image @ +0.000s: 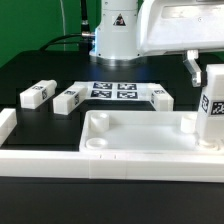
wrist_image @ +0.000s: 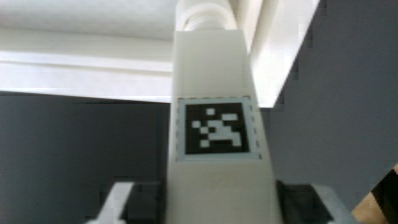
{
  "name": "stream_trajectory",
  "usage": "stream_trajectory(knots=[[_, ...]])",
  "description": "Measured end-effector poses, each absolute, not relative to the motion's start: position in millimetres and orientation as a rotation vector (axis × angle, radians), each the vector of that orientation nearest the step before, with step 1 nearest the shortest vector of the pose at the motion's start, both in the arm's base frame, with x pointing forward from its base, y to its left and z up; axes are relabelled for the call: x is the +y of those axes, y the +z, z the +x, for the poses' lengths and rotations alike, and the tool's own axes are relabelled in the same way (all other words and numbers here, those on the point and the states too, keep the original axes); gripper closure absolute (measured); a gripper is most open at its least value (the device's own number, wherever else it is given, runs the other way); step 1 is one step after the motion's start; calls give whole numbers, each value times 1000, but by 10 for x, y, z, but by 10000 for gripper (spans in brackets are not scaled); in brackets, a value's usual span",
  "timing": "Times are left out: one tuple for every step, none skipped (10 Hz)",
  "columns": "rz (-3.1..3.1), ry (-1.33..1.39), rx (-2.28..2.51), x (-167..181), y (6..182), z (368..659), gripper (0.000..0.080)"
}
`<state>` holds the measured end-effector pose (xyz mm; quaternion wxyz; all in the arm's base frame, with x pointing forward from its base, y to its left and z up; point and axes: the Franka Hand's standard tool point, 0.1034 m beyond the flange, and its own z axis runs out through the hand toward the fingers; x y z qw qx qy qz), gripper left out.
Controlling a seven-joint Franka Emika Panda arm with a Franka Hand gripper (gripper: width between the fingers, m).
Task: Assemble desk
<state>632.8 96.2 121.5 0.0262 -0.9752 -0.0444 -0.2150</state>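
Note:
My gripper [image: 207, 72] hangs at the exterior view's right, shut on a white leg block [image: 212, 104] that it holds upright over the right corner of the white tray-like tabletop [image: 125, 148]. I cannot tell whether the block's lower end touches the tray. In the wrist view the held leg block [wrist_image: 217, 110] runs straight out from between the fingers [wrist_image: 125, 203], its square tag facing the camera, with my gripper [wrist_image: 214, 208] closed on its sides. Three more leg blocks lie on the black table behind the tray: two at the left [image: 37, 94] [image: 70, 98] and one at the right [image: 161, 96].
The marker board [image: 113, 91] lies flat behind the tray, between the loose legs. A long white border rail [image: 100, 163] runs along the front of the tray and another [image: 6, 122] stands at its left. The robot base [image: 116, 35] stands at the back.

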Motion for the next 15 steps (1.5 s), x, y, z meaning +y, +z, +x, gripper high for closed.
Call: stream_trajectory(knots=[[-3015, -660, -138, 966, 1193, 6321, 511], [-3015, -660, -140, 972, 1169, 6317, 511], [-3013, -672, -140, 972, 1169, 6323, 511], [-3011, -680, -140, 973, 1168, 6324, 511], [-3010, -687, -140, 974, 1168, 6326, 511], [-3009, -691, -141, 978, 1167, 6327, 511], [-3007, -698, -141, 977, 1167, 6324, 511], [-3006, -707, -141, 973, 1168, 6322, 511], [-3002, -727, -141, 966, 1166, 6313, 511], [-2995, -763, -140, 961, 1162, 6296, 511], [-2984, -807, -140, 960, 1158, 6283, 511], [-2974, -844, -140, 960, 1158, 6285, 511], [-2968, -869, -140, 959, 1159, 6289, 509], [-2965, -882, -141, 952, 1161, 6298, 509], [-2964, -889, -141, 946, 1163, 6304, 509]])
